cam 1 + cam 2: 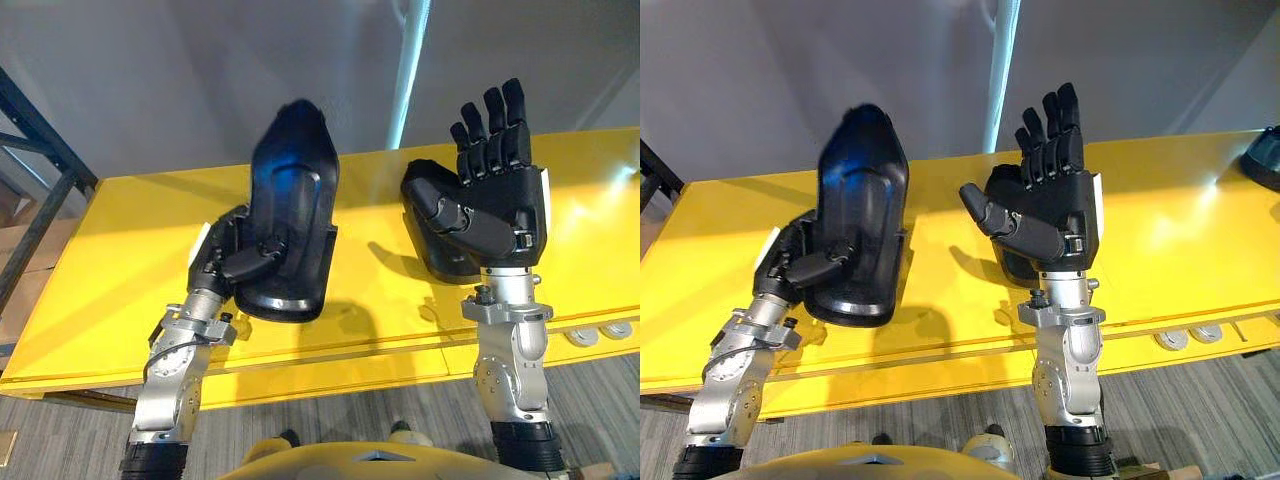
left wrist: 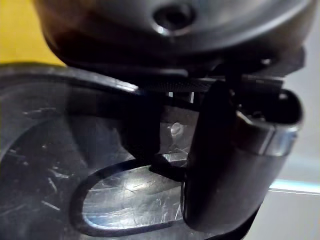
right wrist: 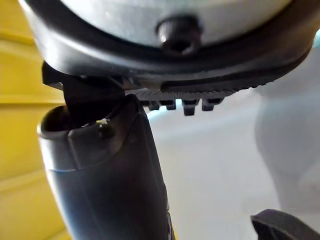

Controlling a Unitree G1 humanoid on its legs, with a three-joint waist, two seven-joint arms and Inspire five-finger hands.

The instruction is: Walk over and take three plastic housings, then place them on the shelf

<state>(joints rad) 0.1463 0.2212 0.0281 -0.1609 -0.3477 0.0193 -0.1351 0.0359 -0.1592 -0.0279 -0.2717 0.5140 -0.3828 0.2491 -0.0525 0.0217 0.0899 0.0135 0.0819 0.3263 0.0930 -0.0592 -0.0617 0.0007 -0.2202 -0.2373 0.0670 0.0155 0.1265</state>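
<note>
9 o'clock: left hand [image 1: 232, 258] curled round black plastic housing [image 1: 295, 185]. 3 o'clock: right hand [image 1: 497, 205] empty, fingers straight, above yellow table [image 1: 110, 300].

The yellow table [image 1: 120, 260] carries a black plastic housing [image 1: 440, 260], partly hidden. A dark object [image 1: 1265, 155], possibly another housing, sits near its right end. Small pale discs [image 1: 590, 336] lie along the front ledge.

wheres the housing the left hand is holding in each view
Left eye view: housing upright in the left hand, left of centre, above the yellow table.
Right eye view: housing further left, same pose.
Left wrist view: housing close up, past the thumb.
Right wrist view: cannot pick it out.
Shared landmark: the yellow table.
</note>
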